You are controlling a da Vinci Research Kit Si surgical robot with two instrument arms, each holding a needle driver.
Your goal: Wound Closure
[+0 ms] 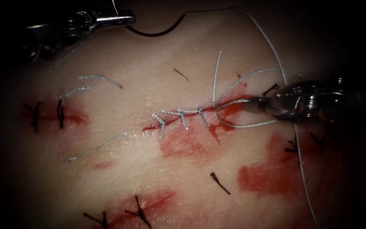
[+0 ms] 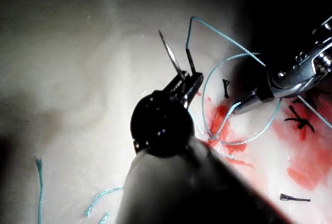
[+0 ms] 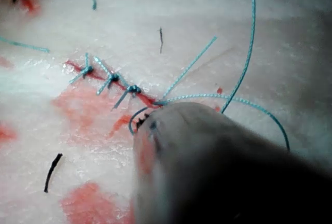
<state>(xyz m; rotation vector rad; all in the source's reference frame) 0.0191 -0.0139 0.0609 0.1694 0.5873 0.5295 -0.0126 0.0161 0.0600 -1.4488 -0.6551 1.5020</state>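
The tissue (image 1: 119,169) carries the cut (image 1: 183,116) at centre, three stitches across it. The left tool (image 1: 126,19), at eleven o'clock, is clenched on the needle (image 1: 157,30) around its middle; the needle is clear of the tissue. The right tool (image 1: 250,101), at three o'clock, grasps the thread (image 1: 250,124) at the cut's right end, its jaw tips partly hidden by loops.

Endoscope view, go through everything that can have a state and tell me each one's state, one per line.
Left tool: shut on the needle, up off the tissue.
Needle: held around its middle, clear of the tissue.
Right tool: shut on the thread at the cut's right end.
Thread: looped beside the cut.
Cut: three stitches across it, red fluid around.
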